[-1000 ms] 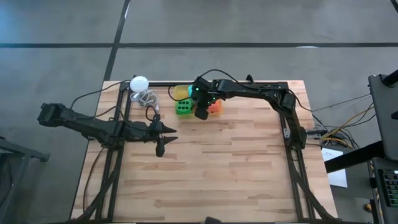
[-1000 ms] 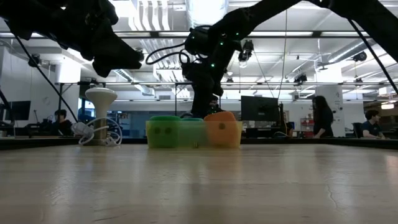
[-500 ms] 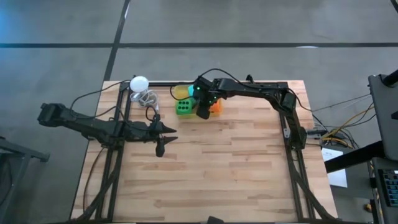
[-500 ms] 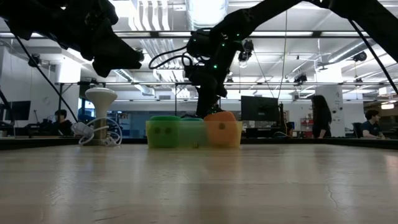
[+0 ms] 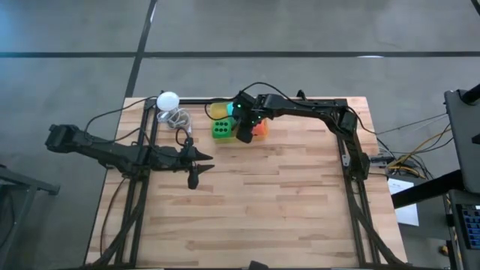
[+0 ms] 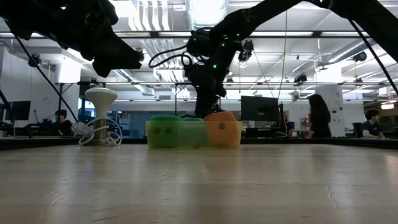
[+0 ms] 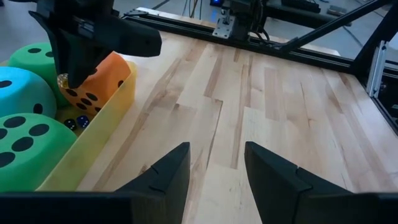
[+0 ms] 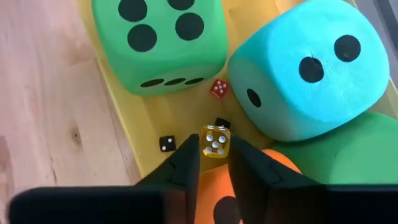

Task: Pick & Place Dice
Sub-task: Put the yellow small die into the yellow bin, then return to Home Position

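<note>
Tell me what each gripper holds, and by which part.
Left gripper: nothing, fingers open. Right gripper: a small yellow die sits at its tip, flanked on two opposite sides; whether it is actually clamped cannot be told.

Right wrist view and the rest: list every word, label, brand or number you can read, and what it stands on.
No words, labels, brands or numbers can be read in any view.
Soft green die, soft teal die: black pips only, no digits.
Small yellow translucent die between the right gripper fingers: white pips only.
Small red die, small black die: white pips only.
Monitors in the room behind: too blurred to read.
</note>
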You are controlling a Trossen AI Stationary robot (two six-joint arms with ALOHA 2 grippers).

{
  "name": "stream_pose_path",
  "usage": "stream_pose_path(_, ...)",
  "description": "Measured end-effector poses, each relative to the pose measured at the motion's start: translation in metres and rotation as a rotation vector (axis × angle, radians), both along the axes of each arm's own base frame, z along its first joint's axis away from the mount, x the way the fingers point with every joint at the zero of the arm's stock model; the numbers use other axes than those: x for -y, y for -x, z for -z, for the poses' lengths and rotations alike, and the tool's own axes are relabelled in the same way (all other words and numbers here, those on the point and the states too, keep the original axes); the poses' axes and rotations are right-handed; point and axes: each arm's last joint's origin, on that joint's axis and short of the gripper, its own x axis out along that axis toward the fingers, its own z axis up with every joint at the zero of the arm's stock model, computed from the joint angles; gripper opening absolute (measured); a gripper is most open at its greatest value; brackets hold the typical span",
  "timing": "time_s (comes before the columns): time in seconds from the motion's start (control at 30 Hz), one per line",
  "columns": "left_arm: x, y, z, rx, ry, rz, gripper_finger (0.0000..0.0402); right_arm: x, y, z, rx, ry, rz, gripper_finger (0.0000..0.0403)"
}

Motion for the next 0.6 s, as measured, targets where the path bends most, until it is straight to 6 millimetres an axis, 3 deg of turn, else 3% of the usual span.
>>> stream_pose_path(0.27,0.0000,0.0000,0.0000,0.000,0.000,0.000,0.0159,-0.0005,-0.0001,0.0000,0.003,-0.009,0.013,0.0195)
stream_pose_path(0.43,0.0000,0.0000,0.0000,0.000,0.000,0.000,0.0159,-0.0004,-0.0001,0.0001,0.001,-0.004,0.017,0.0226)
stream_pose_path(0.6,0.0000,0.0000,0.0000,0.000,0.000,0.000,0.0159,0.0014,0.0010,0.0002,-0.020,0.042,0.053,0.0233)
